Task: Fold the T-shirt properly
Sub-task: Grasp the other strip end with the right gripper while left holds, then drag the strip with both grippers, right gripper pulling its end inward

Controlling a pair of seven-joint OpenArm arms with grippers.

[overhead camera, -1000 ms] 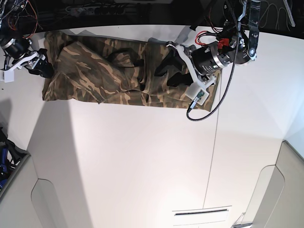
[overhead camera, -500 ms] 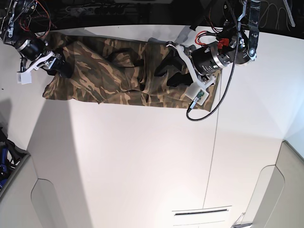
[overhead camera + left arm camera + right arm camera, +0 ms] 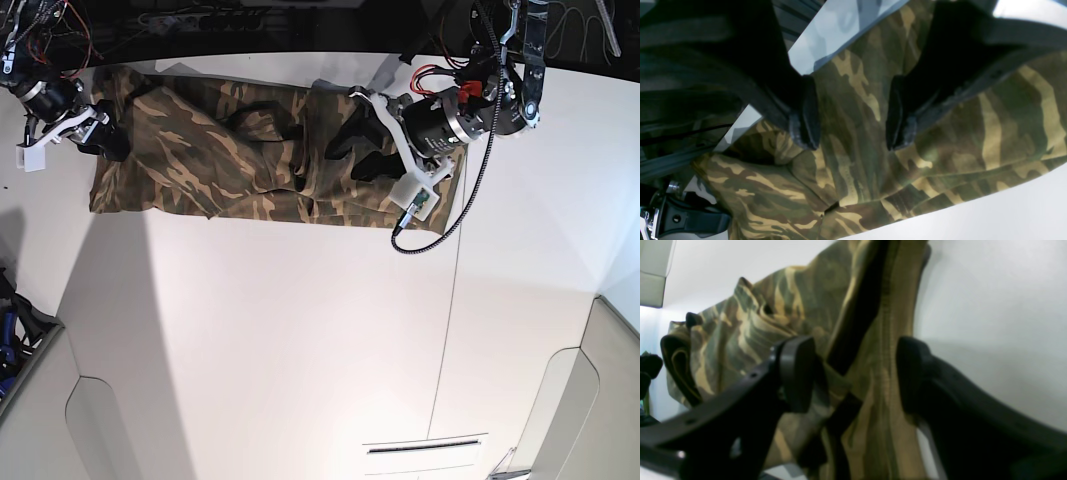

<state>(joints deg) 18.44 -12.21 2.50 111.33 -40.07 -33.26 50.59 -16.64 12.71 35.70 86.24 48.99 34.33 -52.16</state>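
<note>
The camouflage T-shirt (image 3: 250,150) lies stretched out along the far edge of the white table, bunched and wrinkled in the middle. My left gripper (image 3: 352,152) hovers over its right part. In the left wrist view, that gripper (image 3: 851,133) is open, both fingertips (image 3: 803,130) well above the cloth (image 3: 940,143), holding nothing. My right gripper (image 3: 106,142) is at the shirt's left end. In the right wrist view, it (image 3: 853,373) is open, with a hemmed cloth edge (image 3: 883,350) running between its fingers. The collar and label are hidden.
A dark strip with cables (image 3: 200,20) runs behind the table's far edge. The left arm's black cable (image 3: 470,190) loops over the shirt's right end. Bare white table (image 3: 300,350) spreads in front, with a slot (image 3: 425,447) near the front edge.
My right gripper moved inward over the shirt's left end, then drew back outward. The left arm and the shirt have hardly moved.
</note>
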